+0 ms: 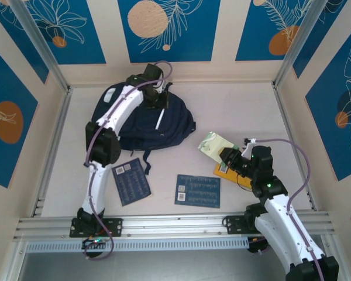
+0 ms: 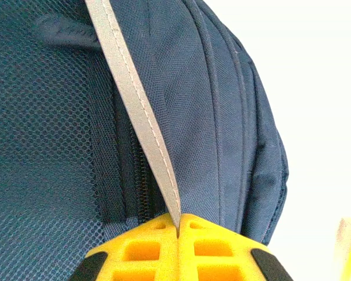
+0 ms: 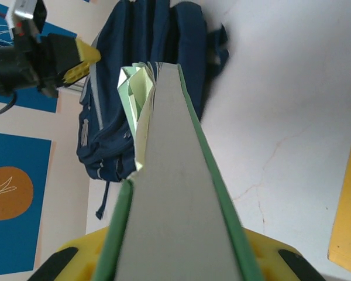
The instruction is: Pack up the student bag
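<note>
At the far left of the table lies the student bag [image 1: 169, 126]. On it, the left gripper [image 2: 179, 223] is pinched tight on a grey strip [image 2: 141, 111]. The right gripper [image 1: 227, 157] squeezes a green book [image 3: 175, 193]. The book's long side points far-left at the bag.

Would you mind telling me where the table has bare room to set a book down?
Widest bare patch: far right, between the student bag and the right wall, beyond the green book in the right gripper. A narrower strip runs along the left wall, outside the left arm. Crowded: the near middle, with two dark booklets and an orange book.
</note>
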Available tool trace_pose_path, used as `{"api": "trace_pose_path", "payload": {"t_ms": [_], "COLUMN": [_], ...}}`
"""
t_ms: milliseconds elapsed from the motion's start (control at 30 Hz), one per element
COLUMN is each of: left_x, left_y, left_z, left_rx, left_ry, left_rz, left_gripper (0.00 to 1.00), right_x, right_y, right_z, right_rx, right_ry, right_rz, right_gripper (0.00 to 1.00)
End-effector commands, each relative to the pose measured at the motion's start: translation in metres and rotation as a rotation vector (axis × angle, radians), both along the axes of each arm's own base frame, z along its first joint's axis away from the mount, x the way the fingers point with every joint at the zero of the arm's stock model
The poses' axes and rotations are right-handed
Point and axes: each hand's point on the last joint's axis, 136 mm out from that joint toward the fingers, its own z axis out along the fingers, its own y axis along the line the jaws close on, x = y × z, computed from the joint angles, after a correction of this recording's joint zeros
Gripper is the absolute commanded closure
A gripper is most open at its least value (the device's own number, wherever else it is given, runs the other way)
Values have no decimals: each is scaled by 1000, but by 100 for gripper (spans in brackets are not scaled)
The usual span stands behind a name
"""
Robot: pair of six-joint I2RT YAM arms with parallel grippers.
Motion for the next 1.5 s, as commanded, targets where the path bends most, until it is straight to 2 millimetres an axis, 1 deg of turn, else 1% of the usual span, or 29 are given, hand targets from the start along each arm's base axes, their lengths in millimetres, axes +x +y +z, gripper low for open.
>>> {"api": "trace_pose_path", "payload": {"t_ms": [0, 167, 300, 367, 467, 567, 667, 800, 967, 1033, 1167, 1267, 1333, 1400, 1467], "left_x": [-36, -59, -69, -75, -82, -84, -87, -90, -93, -94, -95, -96, -96, -95, -93], "left_y": [-9, -8, -3, -5, -5, 2, 7, 7, 10, 10, 10, 13, 15, 19, 23], "left_z": [72, 114, 134, 143, 160, 176, 192, 211, 221, 225, 235, 240, 242, 244, 245], "left_rx": [-88, -145, -153, -176, -208, -188, -191, -226, -213, -216, -245, -271, -279, -296, -323], "left_ry": [-85, -150, -187, -198, -231, -290, -334, -380, -432, -447, -467, -472, -472, -468, -463], "left_rz": [-124, -185, -198, -212, -235, -232, -238, -253, -281, -289, -295, -299, -296, -283, -270], "left_gripper": [100, 100, 100, 100, 100, 100, 100, 100, 100, 100, 100, 100, 100, 100, 100], "right_x": [9, 21, 35, 41, 49, 56, 65, 83, 105, 114, 138, 153, 160, 162, 157], "right_y": [-2, 12, 23, 30, 44, 63, 81, 102, 135, 144, 148, 150, 151, 151, 150], "right_z": [31, 42, 48, 50, 55, 58, 56, 52, 53, 49, 32, 28, 31, 33, 38], "right_rx": [-11, 41, 111, 142, 170, 181, 183, 193, 203, 201, 250, 243, 249, 252, 235], "right_ry": [-86, -61, -25, -12, -3, 5, 42, 69, 38, 37, 91, 81, 49, 37, 11], "right_rz": [1, 61, 89, 109, 141, 174, 181, 169, 191, 170, 62, 13, -2, -2, -7], "right_gripper": [100, 100, 100, 100, 100, 99, 98, 100, 100, 100, 100, 100, 100, 100, 100]}}
